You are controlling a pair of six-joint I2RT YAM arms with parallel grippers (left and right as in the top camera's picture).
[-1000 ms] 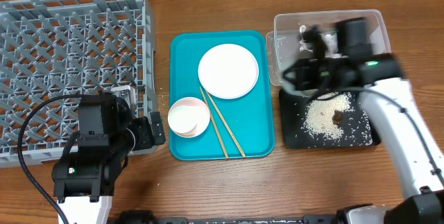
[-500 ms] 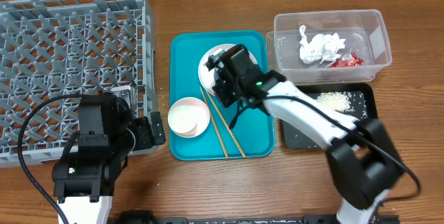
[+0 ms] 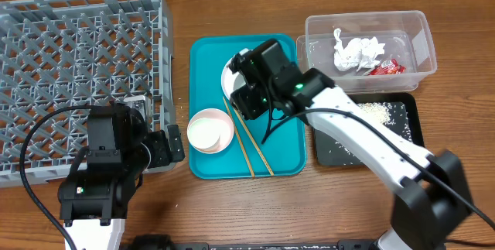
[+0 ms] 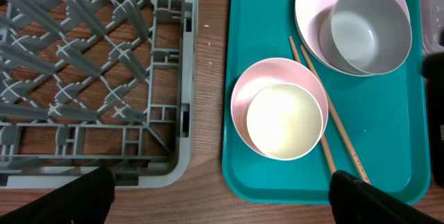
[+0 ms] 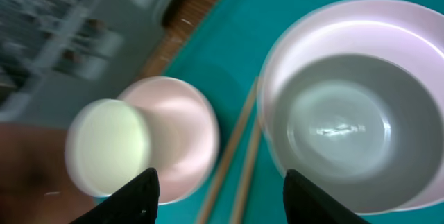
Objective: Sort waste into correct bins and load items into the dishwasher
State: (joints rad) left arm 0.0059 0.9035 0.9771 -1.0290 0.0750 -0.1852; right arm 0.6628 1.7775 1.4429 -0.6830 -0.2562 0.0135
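My right gripper [image 5: 225,200] is open over the teal tray, and the wooden chopsticks [image 5: 239,161] show below the gap. To its right a pale grey-green bowl [image 5: 354,127] sits on the round white plate [image 4: 309,2]. To its left is the pink bowl [image 4: 243,92] with the small white cup [image 4: 284,120] inside. My left gripper [image 4: 222,203] hangs open and empty near the grey dishwasher rack's [image 3: 77,72] corner. The tissue [image 3: 356,51] and red wrapper [image 3: 384,68] lie in the clear tub [image 3: 421,25]. Rice [image 3: 375,111] lies in the black tray [image 3: 329,155].
The teal serving tray [image 3: 282,153] lies between the rack and the two bins. In the overhead view my right arm [image 3: 348,126] reaches across from the right and covers most of the plate. Bare wood table [image 3: 232,203] runs along the front edge.
My right arm swung from over the clear tub to over the teal tray, and its jaws opened. The tissue and wrapper now show in the tub. The left arm has not moved.
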